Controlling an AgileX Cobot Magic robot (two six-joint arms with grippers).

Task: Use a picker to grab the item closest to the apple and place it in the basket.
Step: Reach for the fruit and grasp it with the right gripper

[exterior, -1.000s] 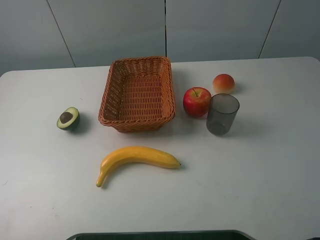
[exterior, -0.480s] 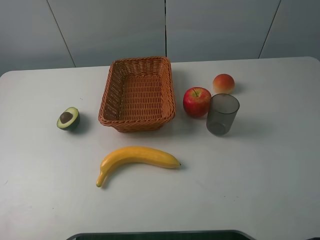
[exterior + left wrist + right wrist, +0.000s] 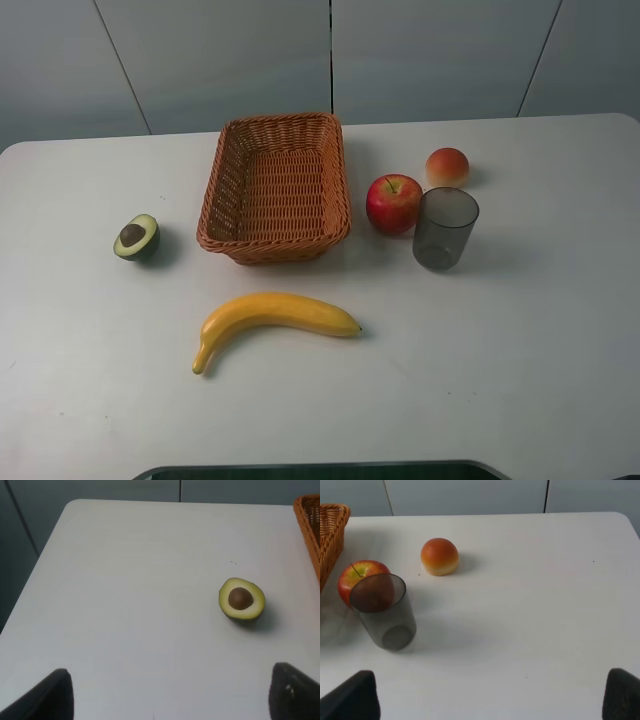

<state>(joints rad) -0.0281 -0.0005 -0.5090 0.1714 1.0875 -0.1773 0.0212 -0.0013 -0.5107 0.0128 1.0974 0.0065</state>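
A red apple (image 3: 394, 203) sits on the white table just right of the brown wicker basket (image 3: 340, 190). Close against the apple's right side stands an upright, translucent grey cup (image 3: 445, 228). A round orange-red fruit (image 3: 447, 167) lies a little behind them. In the right wrist view the cup (image 3: 387, 612) partly covers the apple (image 3: 359, 571), and the orange-red fruit (image 3: 439, 556) lies apart from both. My right gripper (image 3: 486, 695) is open, well short of the cup, with nothing in it. My left gripper (image 3: 175, 695) is open too and holds nothing. Neither gripper shows in the high view.
A yellow banana (image 3: 272, 318) lies in front of the basket. A halved avocado (image 3: 137, 237) with its pit up rests left of the basket, ahead of the left gripper (image 3: 241, 599). The basket's rim (image 3: 310, 525) shows at that view's edge. A dark base strip (image 3: 320, 470) borders the table's front.
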